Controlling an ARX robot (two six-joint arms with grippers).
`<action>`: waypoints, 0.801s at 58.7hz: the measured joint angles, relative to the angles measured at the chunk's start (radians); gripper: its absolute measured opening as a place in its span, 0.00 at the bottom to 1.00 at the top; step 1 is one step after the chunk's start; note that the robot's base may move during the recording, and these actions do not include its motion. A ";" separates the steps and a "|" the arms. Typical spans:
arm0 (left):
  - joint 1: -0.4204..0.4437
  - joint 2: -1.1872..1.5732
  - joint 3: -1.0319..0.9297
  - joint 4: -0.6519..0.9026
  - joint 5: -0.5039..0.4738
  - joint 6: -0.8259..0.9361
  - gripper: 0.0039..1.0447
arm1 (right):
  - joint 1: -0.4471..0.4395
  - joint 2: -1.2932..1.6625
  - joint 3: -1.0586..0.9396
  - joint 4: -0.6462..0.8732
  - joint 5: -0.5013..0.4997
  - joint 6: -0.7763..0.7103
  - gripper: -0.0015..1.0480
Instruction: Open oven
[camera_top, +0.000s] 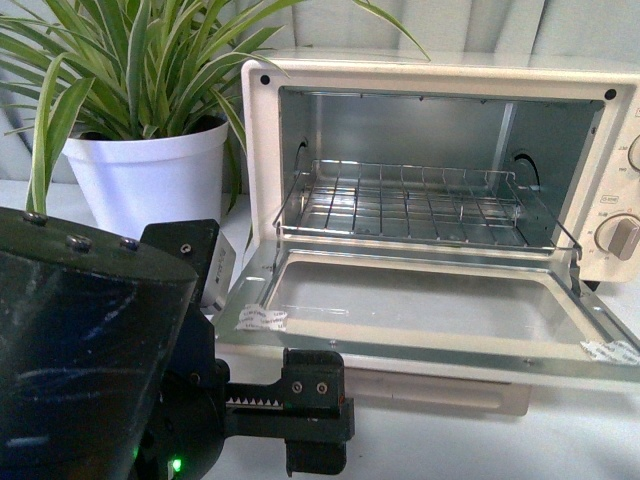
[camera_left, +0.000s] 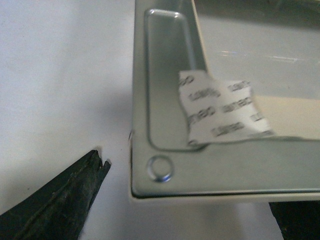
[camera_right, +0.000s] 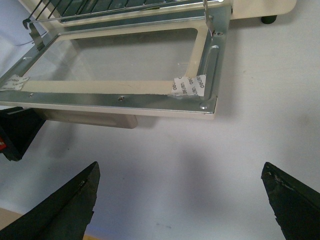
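The cream-white oven (camera_top: 440, 78) stands open, its glass door (camera_top: 400, 345) folded down flat toward me. The wire rack (camera_top: 420, 205) sits inside the metal interior, and the bar handle (camera_top: 440, 392) hangs under the door's front edge. My left gripper (camera_top: 315, 410) is open and empty, just in front of the door's left front corner (camera_left: 160, 170); in the left wrist view the gripper (camera_left: 195, 210) straddles that corner with its right finger under the door. My right gripper (camera_right: 180, 175) is open and empty over the white table, a little in front of the door's right corner (camera_right: 207, 106).
A spider plant in a white pot (camera_top: 150, 175) stands left of the oven. Beige knobs (camera_top: 622, 237) are on the oven's right panel. Paper stickers (camera_right: 187, 85) lie on the door's corners. A black foot (camera_right: 269, 20) shows under the oven.
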 joint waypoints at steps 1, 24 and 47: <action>-0.003 0.002 -0.001 0.002 -0.007 0.015 0.94 | 0.000 0.000 -0.001 0.000 0.000 0.000 0.91; -0.010 -0.082 -0.091 0.002 -0.047 0.172 0.94 | -0.043 -0.048 -0.010 -0.011 -0.031 -0.021 0.91; -0.026 -0.777 -0.301 -0.250 -0.182 0.233 0.94 | -0.114 -0.322 -0.057 -0.131 -0.068 -0.167 0.91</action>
